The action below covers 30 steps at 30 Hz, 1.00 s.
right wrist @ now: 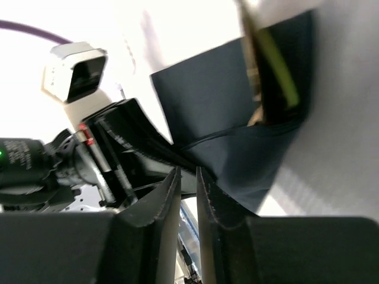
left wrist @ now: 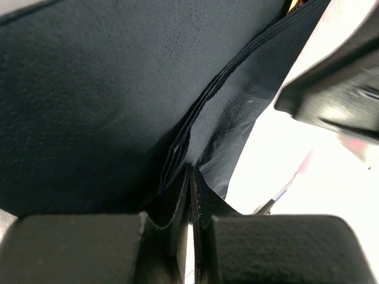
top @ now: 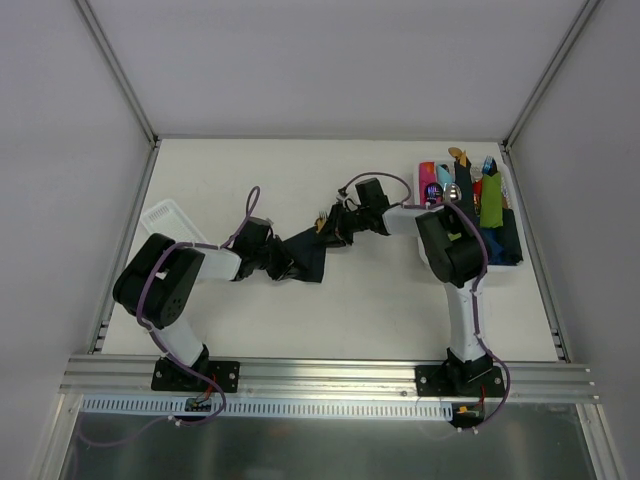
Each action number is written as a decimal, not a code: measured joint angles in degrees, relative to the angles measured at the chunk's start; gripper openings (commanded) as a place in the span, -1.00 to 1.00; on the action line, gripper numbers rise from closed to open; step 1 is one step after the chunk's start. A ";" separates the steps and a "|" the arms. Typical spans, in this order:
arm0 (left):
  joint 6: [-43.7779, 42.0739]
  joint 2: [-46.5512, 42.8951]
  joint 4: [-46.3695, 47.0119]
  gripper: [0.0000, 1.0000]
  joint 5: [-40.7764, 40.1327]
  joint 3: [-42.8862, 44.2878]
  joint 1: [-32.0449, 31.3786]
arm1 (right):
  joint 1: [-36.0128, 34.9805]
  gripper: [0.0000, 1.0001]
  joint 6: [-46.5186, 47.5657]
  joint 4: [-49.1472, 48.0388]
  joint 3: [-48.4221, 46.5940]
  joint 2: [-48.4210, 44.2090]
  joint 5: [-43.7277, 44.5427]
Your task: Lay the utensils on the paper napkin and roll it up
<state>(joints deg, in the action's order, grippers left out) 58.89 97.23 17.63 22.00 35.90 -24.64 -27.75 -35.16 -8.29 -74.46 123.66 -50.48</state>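
The dark navy paper napkin (top: 303,258) lies folded between my two grippers, mid-table. My left gripper (top: 276,263) is shut on its layered edge, seen close up in the left wrist view (left wrist: 190,173), where the napkin (left wrist: 106,100) fills most of the frame. My right gripper (top: 336,229) sits at the napkin's far right end. Its jaws (right wrist: 188,175) stand a narrow gap apart with nothing between them, and the napkin (right wrist: 225,112) lies just past the tips. The utensils (right wrist: 267,65) show as slim gold and greenish handles tucked in the fold, with gold tips (top: 322,217) poking out.
A white tray (top: 512,205) at the back right holds a green roll (top: 492,203), a pink roll (top: 428,181) and dark bundles with cutlery tips. A white ribbed lid (top: 168,216) lies at the left behind my left arm. Frame rails run along the near edge.
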 measured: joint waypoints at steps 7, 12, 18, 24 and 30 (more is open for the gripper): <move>-1.53 0.00 -0.48 -1.00 0.02 0.44 0.00 | 0.07 -0.69 0.92 3.37 -0.52 1.77 1.70; -3.02 -0.15 -1.49 -0.98 0.00 1.03 0.00 | 0.07 -0.74 2.29 6.05 -3.02 2.91 2.91; -6.14 -4.26 -4.46 -0.68 -3.39 0.37 0.26 | 0.00 -0.81 3.65 9.70 -4.74 3.72 3.69; -8.37 -15.67 -11.21 -0.41 -10.16 -2.75 1.51 | 0.00 -0.83 5.05 12.48 -5.88 3.85 4.39; -8.70 -23.12 -14.10 -0.04 -13.79 -3.39 4.28 | 0.00 -0.85 6.49 14.86 -7.61 4.57 4.70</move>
<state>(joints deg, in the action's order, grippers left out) 50.19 74.11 3.53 8.21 32.51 -20.36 -27.75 -28.67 6.57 -82.06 128.22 -45.78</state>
